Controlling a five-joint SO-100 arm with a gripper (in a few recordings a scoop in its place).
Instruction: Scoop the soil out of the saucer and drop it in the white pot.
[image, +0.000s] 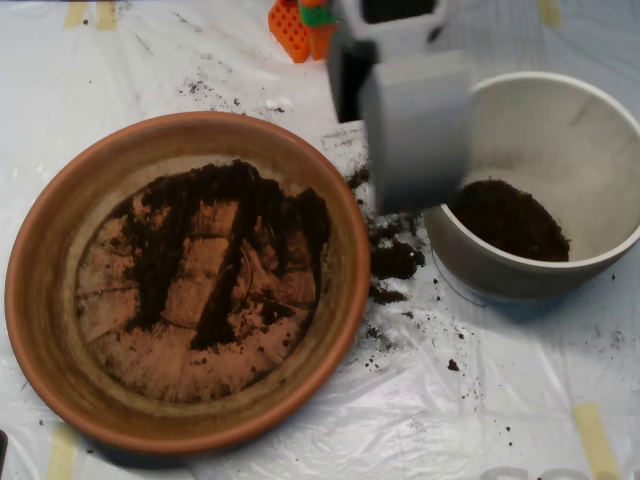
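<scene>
Clear plastic sheeting (300, 420) covers the table. The saucer (40, 300), streaked with soil (220, 240), sits toward the left edge; the white pot (600, 150), holding soil, sits right. The blurred gripper (415, 135) hangs between them, over the pot's rim; its opening is indiscernible.

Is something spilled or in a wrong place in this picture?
Yes. Soil crumbs lie spilled on the plastic sheet between the saucer and the white pot, not in either one.

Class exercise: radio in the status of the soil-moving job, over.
Gripper over white pot's left rim. Soil heaped in pot; streaks left in saucer. Spilled soil on plastic between them.
</scene>
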